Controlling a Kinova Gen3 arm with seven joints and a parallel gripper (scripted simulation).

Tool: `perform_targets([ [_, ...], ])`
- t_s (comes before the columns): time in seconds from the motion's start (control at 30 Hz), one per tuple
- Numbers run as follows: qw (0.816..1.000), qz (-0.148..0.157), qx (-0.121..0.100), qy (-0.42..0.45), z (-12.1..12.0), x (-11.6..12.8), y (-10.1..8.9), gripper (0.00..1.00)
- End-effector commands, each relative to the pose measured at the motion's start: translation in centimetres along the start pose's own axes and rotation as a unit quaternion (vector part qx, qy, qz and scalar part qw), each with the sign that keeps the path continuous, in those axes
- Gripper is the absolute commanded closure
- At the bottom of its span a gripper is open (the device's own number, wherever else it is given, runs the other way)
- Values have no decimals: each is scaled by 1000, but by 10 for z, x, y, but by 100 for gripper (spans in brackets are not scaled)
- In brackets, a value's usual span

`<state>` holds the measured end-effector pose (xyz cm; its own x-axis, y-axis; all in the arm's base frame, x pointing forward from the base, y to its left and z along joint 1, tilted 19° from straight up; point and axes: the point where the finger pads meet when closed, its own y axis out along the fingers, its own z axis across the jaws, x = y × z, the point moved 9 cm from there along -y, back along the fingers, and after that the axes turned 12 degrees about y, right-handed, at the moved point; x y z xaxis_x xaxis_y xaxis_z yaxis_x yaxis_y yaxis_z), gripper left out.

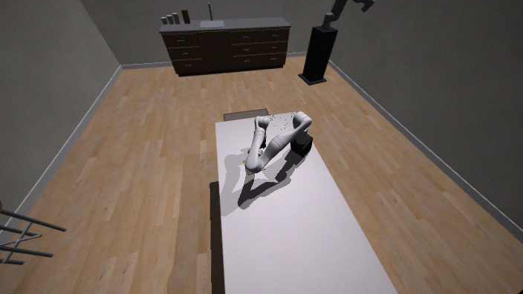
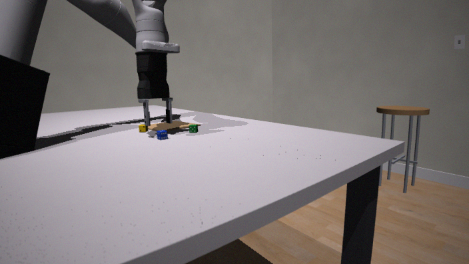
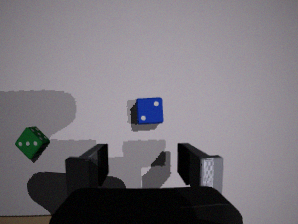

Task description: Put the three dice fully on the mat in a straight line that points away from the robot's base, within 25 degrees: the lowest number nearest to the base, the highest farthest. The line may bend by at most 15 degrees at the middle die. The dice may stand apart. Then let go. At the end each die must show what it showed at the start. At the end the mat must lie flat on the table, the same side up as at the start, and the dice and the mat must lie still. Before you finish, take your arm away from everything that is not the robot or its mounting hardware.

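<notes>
A small tan mat (image 2: 169,125) lies flat on the white table. A yellow die (image 2: 142,128) sits on the table at the mat's left edge. A blue die (image 2: 161,134) lies on the table just in front of the mat. A green die (image 2: 193,128) lies at the mat's right end. My gripper (image 2: 157,121) hangs open and empty, fingers pointing down just above the bare table, between the yellow and blue dice. In the wrist view the blue die (image 3: 148,111) shows two pips and lies ahead of the open fingers. The green die (image 3: 31,143) shows three pips at the left.
My arm's black base (image 2: 18,109) stands at the left of the table. The table edge (image 2: 311,192) runs along the right, with a wooden stool (image 2: 402,143) on the floor beyond it. From above, my arm (image 1: 266,148) hides the mat and dice.
</notes>
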<state>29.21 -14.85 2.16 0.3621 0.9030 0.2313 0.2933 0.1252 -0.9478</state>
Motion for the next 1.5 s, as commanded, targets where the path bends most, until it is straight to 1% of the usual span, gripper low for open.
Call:
perform_targets([
  [0.0,1000,0,-1,0,0,0,0,0],
  [0.27,1000,0,-1,0,-1,1,0,0],
  [0.47,1000,0,-1,0,-9,4,0,0],
  [0.7,1000,0,-1,0,-29,15,0,0],
  [0.77,1000,0,-1,0,-29,15,0,0],
  [1.23,1000,0,-1,0,-80,40,0,0],
  [1.47,1000,0,-1,0,-90,45,0,0],
])
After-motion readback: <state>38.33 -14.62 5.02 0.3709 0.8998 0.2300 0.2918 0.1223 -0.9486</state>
